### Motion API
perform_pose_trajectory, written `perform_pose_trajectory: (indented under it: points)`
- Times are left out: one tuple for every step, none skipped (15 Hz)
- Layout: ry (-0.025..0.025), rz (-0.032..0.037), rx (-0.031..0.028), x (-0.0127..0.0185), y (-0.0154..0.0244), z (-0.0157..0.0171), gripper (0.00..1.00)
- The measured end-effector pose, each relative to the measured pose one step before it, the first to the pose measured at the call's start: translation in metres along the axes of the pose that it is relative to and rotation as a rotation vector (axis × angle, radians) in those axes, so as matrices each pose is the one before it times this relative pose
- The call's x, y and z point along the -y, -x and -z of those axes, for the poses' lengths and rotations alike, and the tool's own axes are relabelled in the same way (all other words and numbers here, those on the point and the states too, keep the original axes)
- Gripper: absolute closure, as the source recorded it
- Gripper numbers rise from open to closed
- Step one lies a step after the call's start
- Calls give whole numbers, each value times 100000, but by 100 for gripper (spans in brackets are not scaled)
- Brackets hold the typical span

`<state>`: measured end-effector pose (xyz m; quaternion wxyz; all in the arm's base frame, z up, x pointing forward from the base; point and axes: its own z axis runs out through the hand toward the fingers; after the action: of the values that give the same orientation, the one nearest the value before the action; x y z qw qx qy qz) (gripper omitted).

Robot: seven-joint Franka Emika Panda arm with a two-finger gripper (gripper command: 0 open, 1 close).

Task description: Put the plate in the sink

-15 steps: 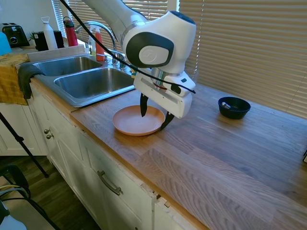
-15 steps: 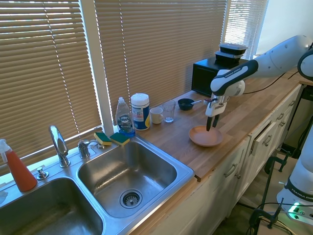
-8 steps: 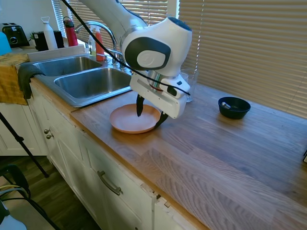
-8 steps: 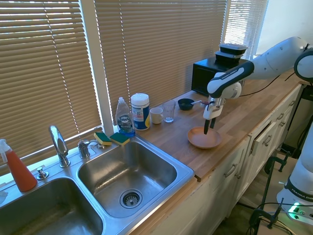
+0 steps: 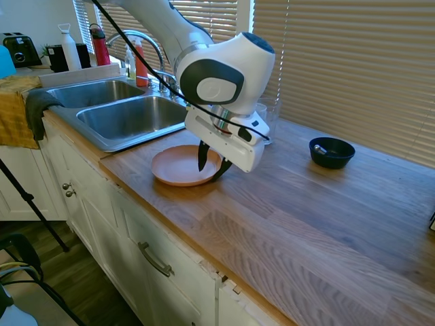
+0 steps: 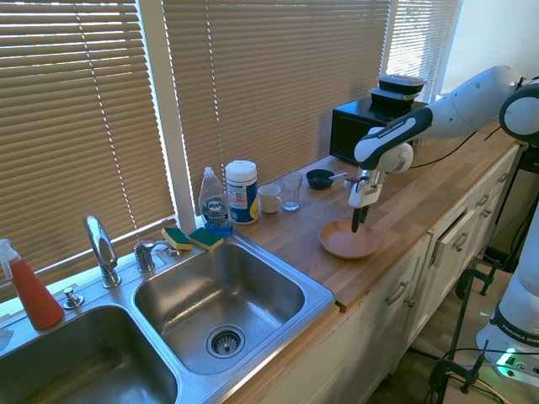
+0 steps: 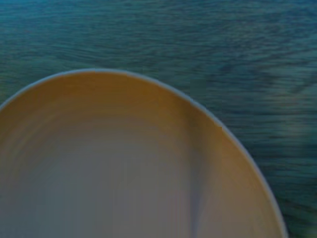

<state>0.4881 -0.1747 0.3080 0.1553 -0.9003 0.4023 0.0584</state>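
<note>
One plate [image 5: 179,166] lay on the wooden counter [image 5: 326,204], at the sink's [image 5: 129,115] 4 o'clock in the first exterior view; one gripper [image 5: 212,165] straddled its rim, near two basins.

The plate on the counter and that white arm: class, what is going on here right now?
A white robot arm has its gripper down at the far rim of the peach-orange plate, one finger inside and one outside. The plate sits on the wooden counter near the sink, not yet in a basin. A dark bowl stands apart.
</note>
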Motion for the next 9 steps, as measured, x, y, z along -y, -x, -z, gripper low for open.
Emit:
perform_pose_trajectory:
  points:
    - [-307,-112,587,-131,-42,-124,100]
    - [-268,221,568,-131,-40,-97,100]
    - [-269,102,293,-164,-63,-12,100]
    - [-351,81,260,-181,-80,-19,100]
    - [-646,-73,386,-155,-71,-57,100]
    - [-406,-85,263,-135,-84,-96,100]
    - [-881,-108,357,63,-50,146,100]
    - [-742,239,923,128,-12,152,100]
    - [-1299,426,1095,97,11,148,100]
